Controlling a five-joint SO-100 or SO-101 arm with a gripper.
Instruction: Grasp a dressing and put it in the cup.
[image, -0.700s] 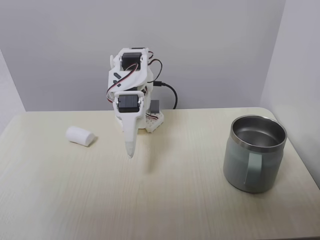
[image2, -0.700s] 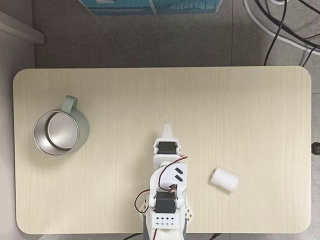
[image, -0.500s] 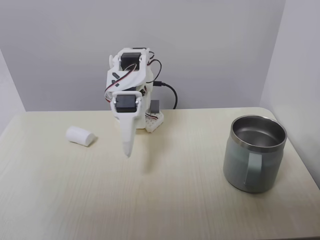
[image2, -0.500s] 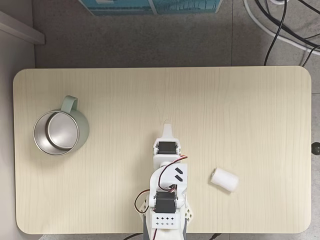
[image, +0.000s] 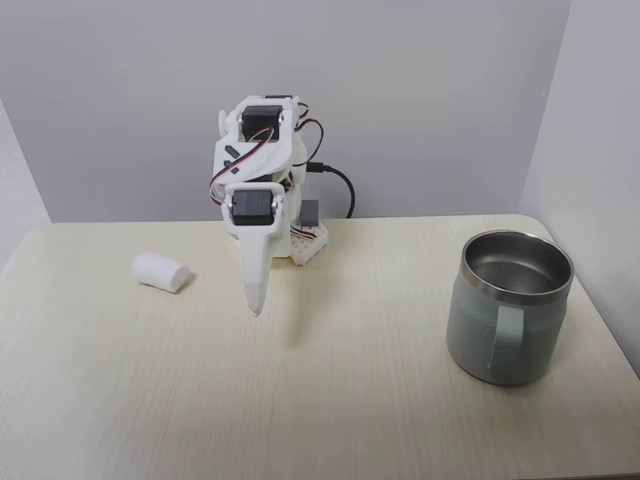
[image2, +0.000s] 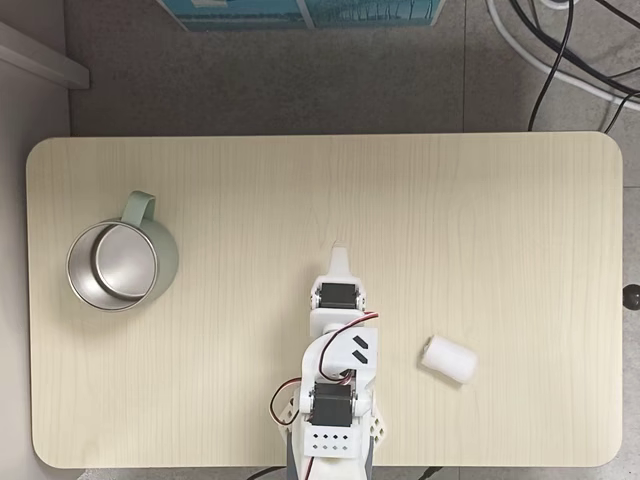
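The dressing (image: 161, 271) (image2: 448, 360), a small white soft roll, lies on its side on the table, left of the arm in the fixed view from the front. My white gripper (image: 256, 303) (image2: 340, 253) hangs shut above the table with its fingers together, pointing down, well apart from the roll and holding nothing. The cup (image: 509, 308) (image2: 121, 264), a grey-green mug with a shiny steel inside, stands upright and empty at the far side of the table from the dressing, its handle toward the front camera.
The arm's base (image2: 328, 440) is mounted at the table's (image2: 480, 220) long edge, with a black cable (image: 338, 182) behind it. A wall (image: 590, 150) rises close beside the cup. Cables (image2: 560, 50) lie on the floor beyond the table.
The gripper has swung slightly toward the dressing's side. The dressing and cup have not moved.
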